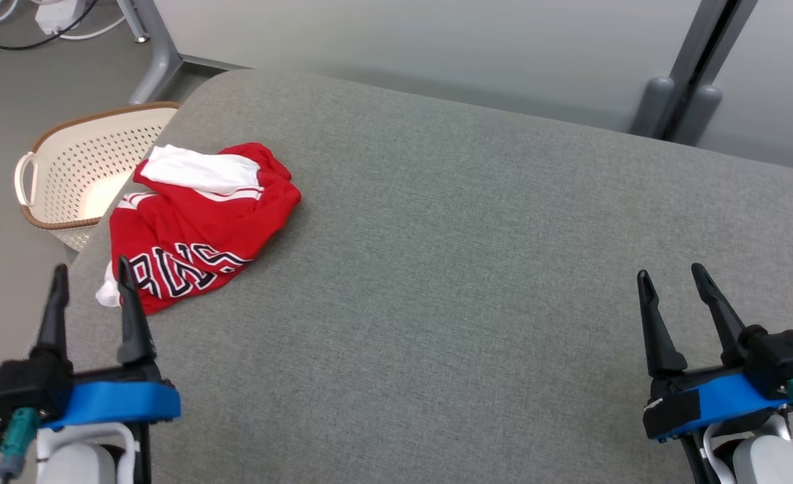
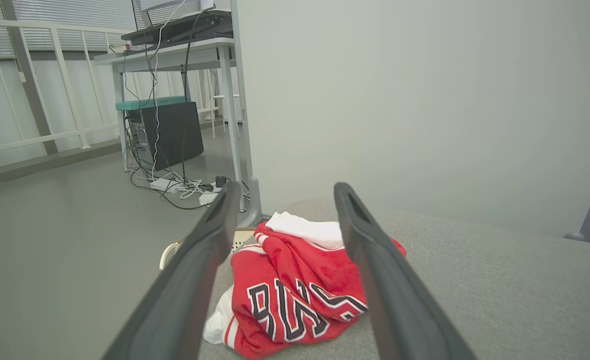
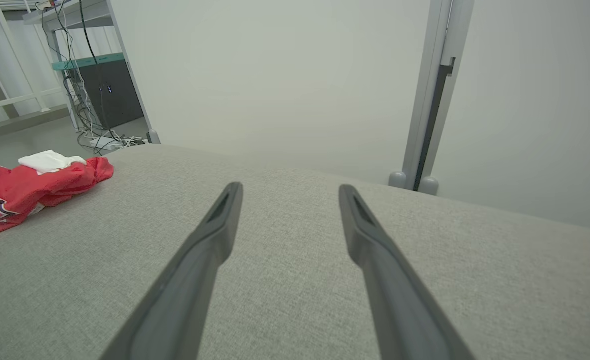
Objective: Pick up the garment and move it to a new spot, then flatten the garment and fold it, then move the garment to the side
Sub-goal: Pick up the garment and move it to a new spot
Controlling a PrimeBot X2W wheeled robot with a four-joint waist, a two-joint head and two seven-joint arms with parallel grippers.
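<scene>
A red and white garment point(image 1: 194, 222) with dark lettering lies crumpled near the left edge of the grey padded table point(image 1: 477, 255). My left gripper point(image 1: 91, 272) hovers open just in front of it, at the table's left edge, fingers pointing toward the cloth. In the left wrist view the garment point(image 2: 295, 290) shows between and beyond the spread fingers point(image 2: 209, 240). My right gripper point(image 1: 670, 274) stands open over the table's right front, far from the garment. From the right wrist the garment point(image 3: 29, 187) lies far to the left, and nothing is between those fingers point(image 3: 224, 215).
A cream perforated laundry basket point(image 1: 80, 168) stands on the floor off the table's left edge, beside the garment. Pale wall panels and grey posts point(image 1: 678, 101) run behind the table. A desk with cables point(image 2: 174, 100) stands across the floor.
</scene>
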